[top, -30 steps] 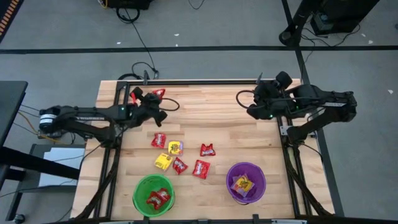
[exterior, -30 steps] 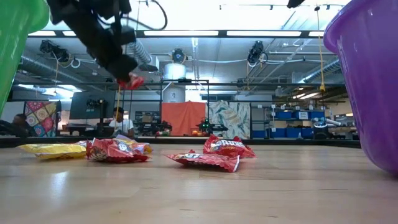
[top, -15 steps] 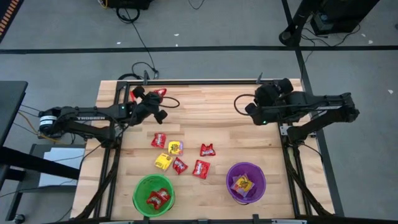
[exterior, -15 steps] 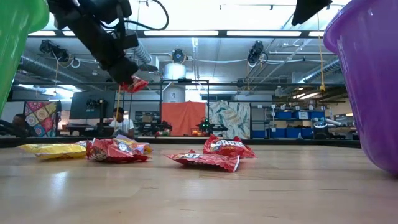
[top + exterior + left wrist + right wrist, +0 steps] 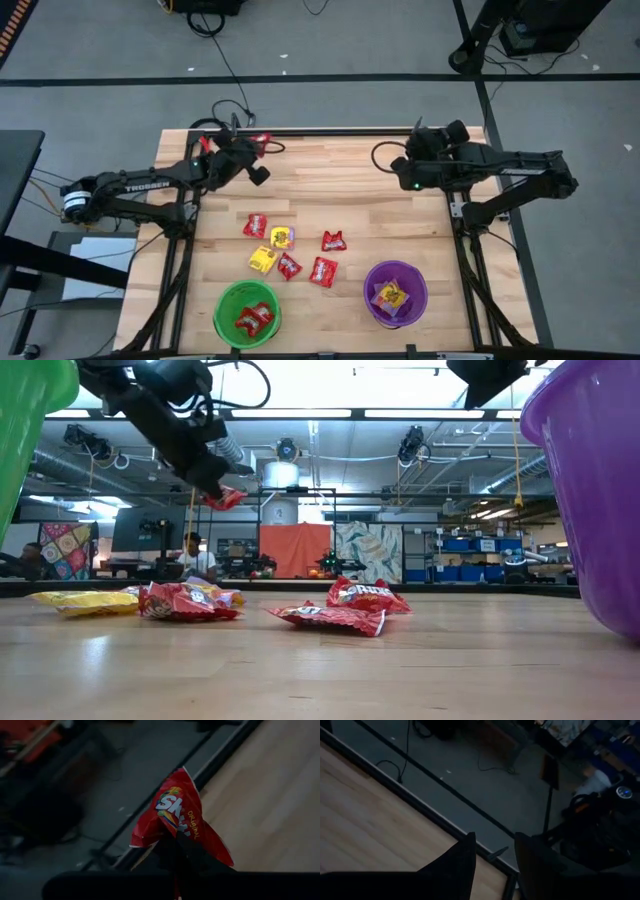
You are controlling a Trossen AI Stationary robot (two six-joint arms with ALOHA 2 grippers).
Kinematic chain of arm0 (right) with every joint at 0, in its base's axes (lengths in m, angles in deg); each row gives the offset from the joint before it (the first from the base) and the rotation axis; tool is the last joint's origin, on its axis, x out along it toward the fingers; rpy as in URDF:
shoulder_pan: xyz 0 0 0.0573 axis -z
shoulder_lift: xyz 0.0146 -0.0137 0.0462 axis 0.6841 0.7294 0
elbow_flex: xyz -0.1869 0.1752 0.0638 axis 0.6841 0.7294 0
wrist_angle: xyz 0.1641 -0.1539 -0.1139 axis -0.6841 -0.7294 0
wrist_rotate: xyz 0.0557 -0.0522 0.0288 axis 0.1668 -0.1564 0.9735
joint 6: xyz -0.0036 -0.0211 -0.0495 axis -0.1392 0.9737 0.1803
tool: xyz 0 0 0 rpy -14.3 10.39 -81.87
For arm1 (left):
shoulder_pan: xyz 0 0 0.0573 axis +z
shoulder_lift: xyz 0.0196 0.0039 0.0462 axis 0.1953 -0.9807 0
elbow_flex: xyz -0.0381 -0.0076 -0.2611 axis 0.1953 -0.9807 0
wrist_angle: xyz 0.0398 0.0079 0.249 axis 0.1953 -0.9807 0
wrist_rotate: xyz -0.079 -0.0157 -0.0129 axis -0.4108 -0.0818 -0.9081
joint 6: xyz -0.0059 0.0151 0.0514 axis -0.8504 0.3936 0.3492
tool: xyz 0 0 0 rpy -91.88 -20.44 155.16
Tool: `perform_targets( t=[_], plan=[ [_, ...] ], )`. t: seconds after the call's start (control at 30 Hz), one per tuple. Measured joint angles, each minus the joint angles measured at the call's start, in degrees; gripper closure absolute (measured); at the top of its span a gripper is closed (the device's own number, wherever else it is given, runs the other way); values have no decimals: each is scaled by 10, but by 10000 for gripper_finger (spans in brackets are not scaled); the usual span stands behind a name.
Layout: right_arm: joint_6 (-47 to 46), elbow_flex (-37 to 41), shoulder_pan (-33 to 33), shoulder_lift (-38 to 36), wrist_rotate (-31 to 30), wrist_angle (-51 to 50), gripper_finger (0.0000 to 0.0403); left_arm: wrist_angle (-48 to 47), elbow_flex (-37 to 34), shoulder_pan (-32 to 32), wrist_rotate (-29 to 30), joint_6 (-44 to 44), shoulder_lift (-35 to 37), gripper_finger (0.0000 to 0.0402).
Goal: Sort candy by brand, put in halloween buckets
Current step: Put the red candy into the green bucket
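My left gripper (image 5: 254, 150) is shut on a red candy packet (image 5: 177, 817) with pale print, raised over the table's far-left part; the low view shows the packet (image 5: 226, 498) high above the tabletop. My right gripper (image 5: 492, 857) is open and holds nothing, hovering near the table's far-right edge (image 5: 404, 168). Several red and yellow packets (image 5: 289, 250) lie flat mid-table. The green bucket (image 5: 247, 313) stands at the near edge with red packets inside. The purple bucket (image 5: 395, 292) beside it holds a yellow packet. My left gripper pinches the red packet between its two fingers (image 5: 176, 854) at one end (image 5: 176, 834). The rest of the packet sticks out past the fingertips. The arm slants down from above in the low view. The packet is lifted clear of the table.
A dark rail (image 5: 330, 129) runs along the table's far edge, with cables (image 5: 225, 110) on the floor behind it. In the low view the green bucket (image 5: 30, 420) and the purple bucket (image 5: 590, 480) fill the picture's sides. Bare wood (image 5: 340, 190) lies between the arms.
My left gripper has carried the red packet toward the table's far edge and a little to the right, staying shut on it. My right gripper has shifted slightly toward the left and the far edge.
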Motion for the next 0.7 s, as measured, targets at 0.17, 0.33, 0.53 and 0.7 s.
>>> perform_targets(
  t=[0.17,0.33,0.53,0.7],
  plan=[
    [53,0,1,0,10,47,255,8,0,6,-101,29,-2,394],
    [114,0,-5,0,34,104,255,8,0,1,-112,29,-2,394],
    [175,0,-4,0,128,157,255,5,0,-37,-187,-23,-1,394],
    [185,0,-4,0,146,151,255,20,0,-143,-187,-35,12,394]
  ],
)
